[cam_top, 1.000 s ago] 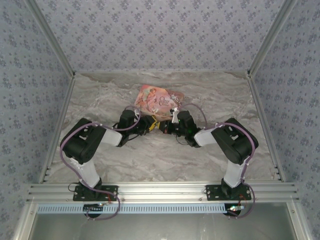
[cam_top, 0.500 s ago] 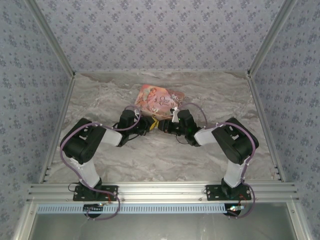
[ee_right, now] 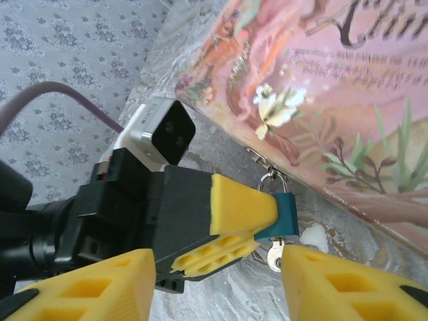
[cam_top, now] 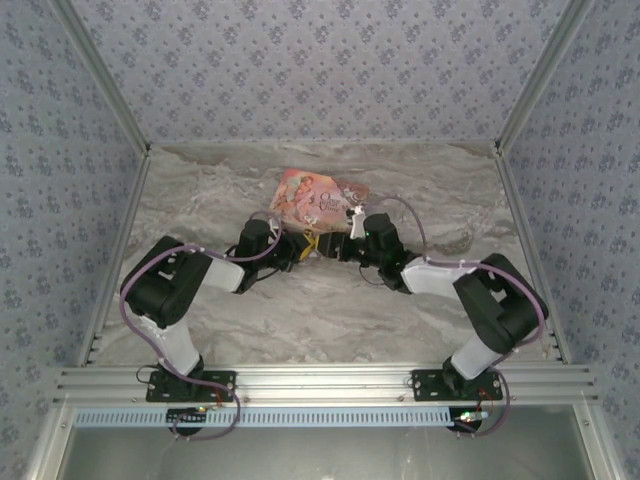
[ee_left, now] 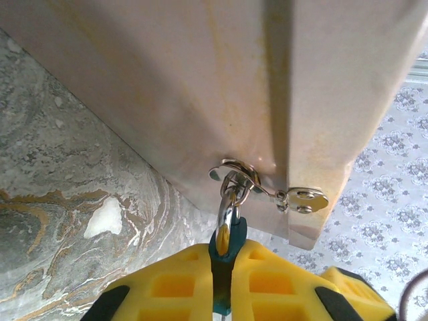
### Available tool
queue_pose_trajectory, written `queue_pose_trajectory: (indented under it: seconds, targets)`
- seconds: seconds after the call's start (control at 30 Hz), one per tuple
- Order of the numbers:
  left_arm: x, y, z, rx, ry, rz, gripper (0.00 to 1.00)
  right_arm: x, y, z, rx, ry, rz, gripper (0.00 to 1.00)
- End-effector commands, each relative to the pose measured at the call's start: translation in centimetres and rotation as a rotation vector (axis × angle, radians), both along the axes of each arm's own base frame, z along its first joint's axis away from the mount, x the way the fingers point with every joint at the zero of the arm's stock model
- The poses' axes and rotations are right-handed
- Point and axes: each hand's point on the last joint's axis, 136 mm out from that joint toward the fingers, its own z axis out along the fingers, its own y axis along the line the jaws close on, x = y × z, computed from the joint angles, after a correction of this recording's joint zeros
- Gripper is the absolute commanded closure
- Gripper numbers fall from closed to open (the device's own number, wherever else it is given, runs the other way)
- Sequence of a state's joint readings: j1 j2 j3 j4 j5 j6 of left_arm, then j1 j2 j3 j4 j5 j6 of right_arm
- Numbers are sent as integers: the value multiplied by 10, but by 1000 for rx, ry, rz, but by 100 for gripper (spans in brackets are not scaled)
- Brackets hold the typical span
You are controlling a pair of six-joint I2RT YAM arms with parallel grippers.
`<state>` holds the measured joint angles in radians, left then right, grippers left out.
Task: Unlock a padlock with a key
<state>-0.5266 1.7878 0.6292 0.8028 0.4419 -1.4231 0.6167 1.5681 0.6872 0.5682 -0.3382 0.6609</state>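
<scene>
Blue-bodied padlock, hooked through pink box clasp on marble table. Sits clamped between left gripper fingers. Carries key underneath. Right gripper just beside, spread wide, holding nothing.

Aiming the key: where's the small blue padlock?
Right wrist view, centre: small blue padlock hangs off the pink box, pinched in the left gripper.

A robot lab test booth: aluminium frame, floral-papered walls, marble-patterned table
</scene>
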Motion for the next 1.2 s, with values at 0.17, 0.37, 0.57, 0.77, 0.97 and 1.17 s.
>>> queue_pose_trajectory:
  seconds: [0.17, 0.37, 0.57, 0.77, 0.97, 1.17]
  targets:
    - [0, -4, 11, 4, 0, -12, 99, -8, -28, 42, -158, -273, 5, 20]
    - [0, -5, 13, 2, 4, -12, 100, -6, -59, 89, -109, -427, -72, 0]
    - [-1, -4, 11, 5, 8, -13, 100, 1, -81, 125, -95, -485, -125, 0]
    - [0, -4, 12, 4, 4, -12, 100, -17, -65, 136, -216, -610, 46, 0]
    - [0, -5, 13, 2, 4, -14, 100, -21, -72, 140, -400, -737, 49, 0]
    - [1, -6, 20, -16, 7, -11, 100, -30, -68, 128, -691, -919, 84, 0]
